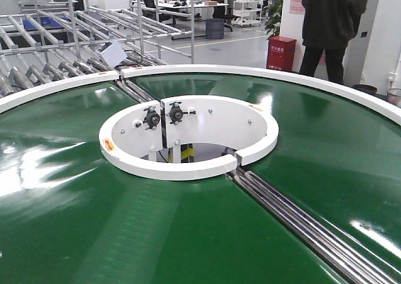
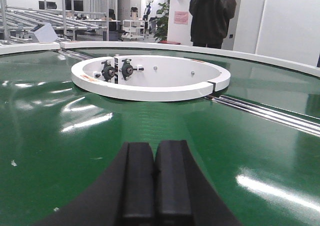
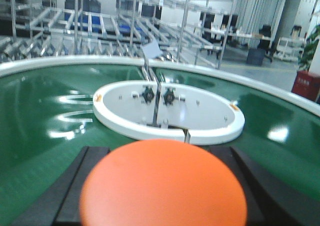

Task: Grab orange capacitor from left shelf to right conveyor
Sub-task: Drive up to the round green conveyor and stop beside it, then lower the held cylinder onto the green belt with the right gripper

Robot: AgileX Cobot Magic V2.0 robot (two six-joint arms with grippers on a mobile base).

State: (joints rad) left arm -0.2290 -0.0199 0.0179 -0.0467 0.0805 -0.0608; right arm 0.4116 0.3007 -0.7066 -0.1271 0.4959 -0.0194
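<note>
The orange capacitor (image 3: 163, 186) fills the bottom of the right wrist view, showing its rounded top. My right gripper (image 3: 161, 153) is shut on it, with a black finger on each side. It hangs over the glossy green belt of the right conveyor (image 3: 40, 131), short of the white central ring (image 3: 170, 131). My left gripper (image 2: 154, 147) is shut with its pads touching and nothing between them, low over the same belt (image 2: 60, 136). Neither gripper shows in the front view, where the conveyor (image 1: 75, 221) takes up most of the frame. The left shelf (image 1: 56, 39) with roller rails stands behind the conveyor.
Steel rollers (image 1: 301, 218) run across the belt from the ring toward the lower right. A person in dark clothes (image 1: 332, 27) stands beyond the far rim beside a red box (image 1: 281, 53). Desks and chairs (image 1: 188, 8) fill the background.
</note>
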